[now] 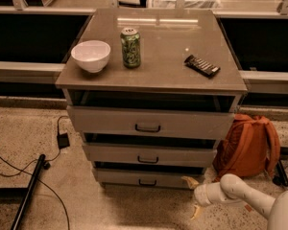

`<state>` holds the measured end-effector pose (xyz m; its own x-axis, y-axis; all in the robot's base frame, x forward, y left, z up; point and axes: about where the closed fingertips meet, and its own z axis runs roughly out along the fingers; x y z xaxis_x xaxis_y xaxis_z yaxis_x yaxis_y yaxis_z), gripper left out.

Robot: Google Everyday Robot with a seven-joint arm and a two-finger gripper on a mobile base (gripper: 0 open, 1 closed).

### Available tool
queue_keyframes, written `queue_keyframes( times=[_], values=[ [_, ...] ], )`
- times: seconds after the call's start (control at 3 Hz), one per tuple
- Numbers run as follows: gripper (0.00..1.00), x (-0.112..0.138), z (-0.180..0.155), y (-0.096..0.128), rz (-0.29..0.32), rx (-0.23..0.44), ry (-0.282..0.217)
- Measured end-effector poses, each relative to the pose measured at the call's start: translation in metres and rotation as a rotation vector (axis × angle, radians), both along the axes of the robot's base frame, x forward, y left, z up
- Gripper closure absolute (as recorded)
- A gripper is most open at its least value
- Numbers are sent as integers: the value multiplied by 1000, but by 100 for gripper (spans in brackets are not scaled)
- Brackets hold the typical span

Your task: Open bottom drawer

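The bottom drawer point(134, 178) is the lowest of three grey-beige fronts, with a small dark bar handle point(146, 182). A dark gap shows above its front. My gripper point(192, 196) is low near the floor, just right of the drawer's right end and in front of it. Its two yellowish fingers point(189, 180) are spread apart and hold nothing. One fingertip is close to the drawer's right corner. It is well to the right of the handle.
An orange backpack point(247, 145) leans on the floor right of the cabinet. A black pole point(26, 193) and cables point(62, 138) lie on the floor at the left. On the cabinet top point(163, 47) stand a white bowl point(90, 55), a green can point(130, 47) and a dark bar point(202, 65).
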<state>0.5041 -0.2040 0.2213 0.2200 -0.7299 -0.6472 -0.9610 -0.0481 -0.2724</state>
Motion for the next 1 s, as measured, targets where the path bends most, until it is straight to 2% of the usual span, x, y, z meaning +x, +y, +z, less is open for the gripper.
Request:
queue_keyframes(
  times=[0.33, 0.67, 1.0],
  values=[
    [0, 27, -13, 7, -11, -52, -54],
    [0, 55, -47, 7, -45, -90, -41],
    [0, 71, -64, -2, -79, -90, -17]
  ],
)
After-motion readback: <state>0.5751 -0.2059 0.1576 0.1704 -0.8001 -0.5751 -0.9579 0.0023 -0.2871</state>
